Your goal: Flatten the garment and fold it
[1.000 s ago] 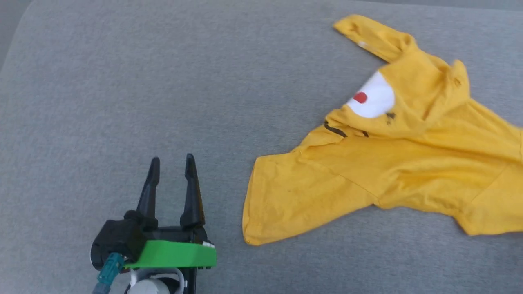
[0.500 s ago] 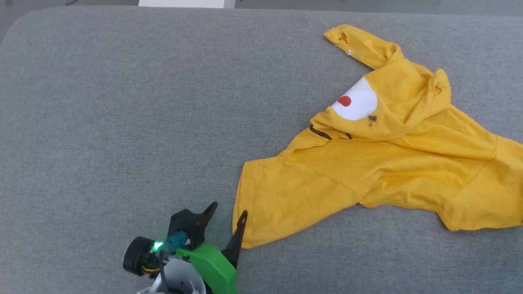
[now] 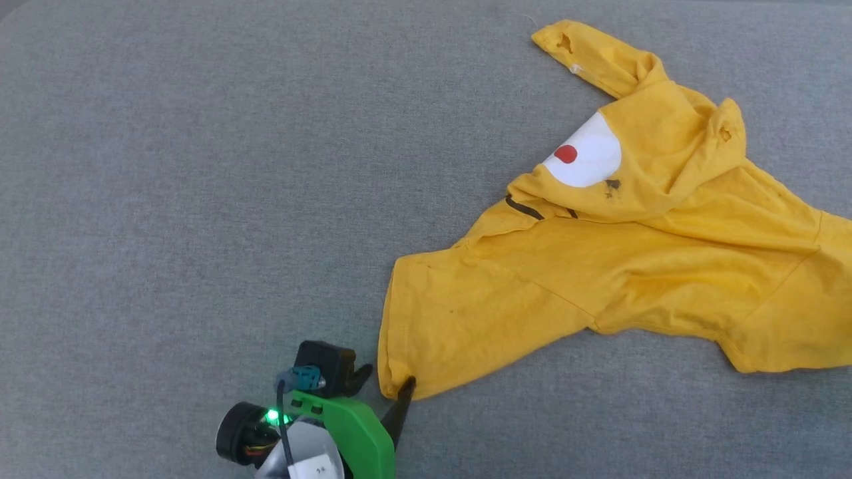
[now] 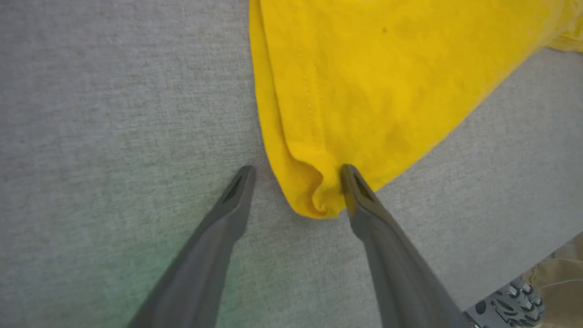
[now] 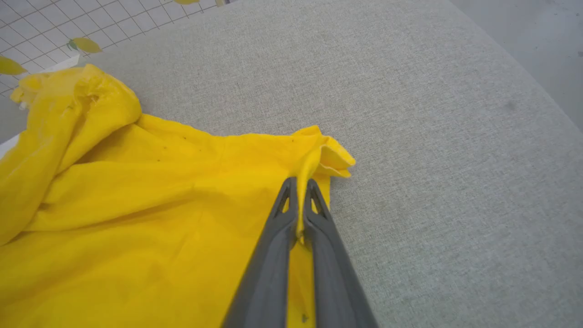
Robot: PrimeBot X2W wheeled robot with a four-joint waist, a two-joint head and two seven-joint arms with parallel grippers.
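On the right half of the grey table [image 3: 200,199] lies the crumpled yellow garment [image 3: 599,279]. The left claw [image 3: 387,376], spread wide, straddles its near-left corner. The right claw [image 5: 298,183] pinches a fold of its edge.

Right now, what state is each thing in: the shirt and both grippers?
T-shirt: unfolded, crumpled, top part bunched over itself.
Left gripper: open, a shirt corner between its fingers.
Right gripper: shut on the T-shirt's edge.
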